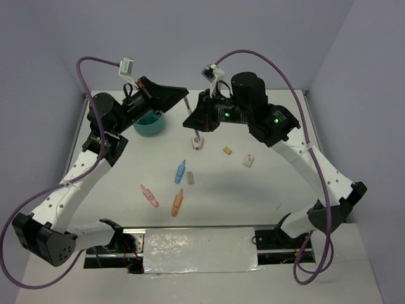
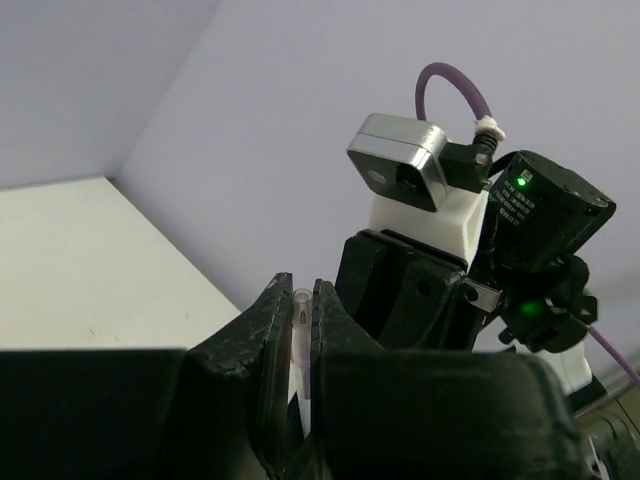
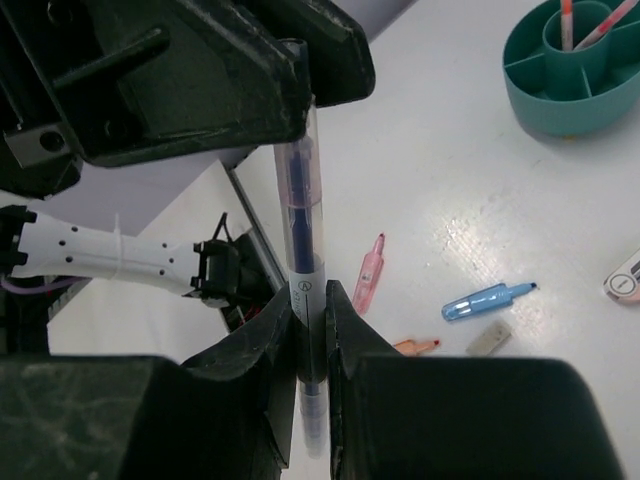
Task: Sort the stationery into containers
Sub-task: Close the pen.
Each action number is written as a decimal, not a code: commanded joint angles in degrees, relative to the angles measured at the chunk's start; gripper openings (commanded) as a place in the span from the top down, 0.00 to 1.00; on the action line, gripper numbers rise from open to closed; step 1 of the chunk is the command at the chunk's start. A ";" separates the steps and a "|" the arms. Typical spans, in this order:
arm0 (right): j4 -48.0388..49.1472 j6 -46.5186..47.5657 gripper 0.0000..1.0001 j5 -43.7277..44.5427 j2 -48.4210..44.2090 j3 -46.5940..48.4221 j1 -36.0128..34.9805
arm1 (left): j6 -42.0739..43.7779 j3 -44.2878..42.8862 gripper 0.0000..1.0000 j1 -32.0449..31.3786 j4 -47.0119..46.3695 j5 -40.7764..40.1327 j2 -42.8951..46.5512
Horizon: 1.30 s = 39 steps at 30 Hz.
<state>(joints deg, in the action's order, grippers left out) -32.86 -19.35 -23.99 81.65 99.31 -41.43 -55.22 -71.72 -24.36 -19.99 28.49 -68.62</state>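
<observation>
One pen [image 3: 300, 225] aloft above the table [image 1: 272, 196]

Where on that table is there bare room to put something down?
Biggest bare patch: between the stubby orange marker, the small white eraser and the right arm. Smaller: between the round teal plastic organiser, the stubby pink marker and the left arm. Crowded: mid-table, around the blue marker and grey eraser, and where left hand and right hand share a thin dark pen.

Teal organiser [image 1: 152, 130], blue marker [image 1: 180, 171], pink marker [image 1: 149, 196], orange marker [image 1: 177, 202]
</observation>
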 commanded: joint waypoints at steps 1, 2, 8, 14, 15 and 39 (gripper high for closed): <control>11.61 0.81 1.00 3.42 4.82 15.35 2.75 | 2.40 5.35 1.00 -7.62 7.77 8.26 1.99; 10.55 0.72 1.00 3.60 8.23 18.87 3.28 | 1.88 6.50 1.00 -9.98 6.81 7.81 2.26; 7.98 -1.66 1.00 -2.00 12.85 26.61 4.70 | -0.25 12.14 1.00 -15.46 6.24 4.56 6.47; 13.19 5.19 1.00 -4.75 -1.22 -1.45 3.99 | 14.86 -6.56 0.80 -8.96 27.53 1.20 3.95; 12.22 6.07 1.00 -4.84 -1.92 -2.35 3.90 | 15.31 -9.98 0.73 -7.82 29.55 2.35 3.06; -4.05 17.16 1.00 -3.00 -3.51 -4.03 0.65 | 21.55 -22.49 0.44 -4.56 38.61 5.09 -7.66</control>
<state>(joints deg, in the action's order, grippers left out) -36.07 -3.95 -26.94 78.50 94.13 -39.29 -37.50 -89.73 -29.10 16.14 37.71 -75.02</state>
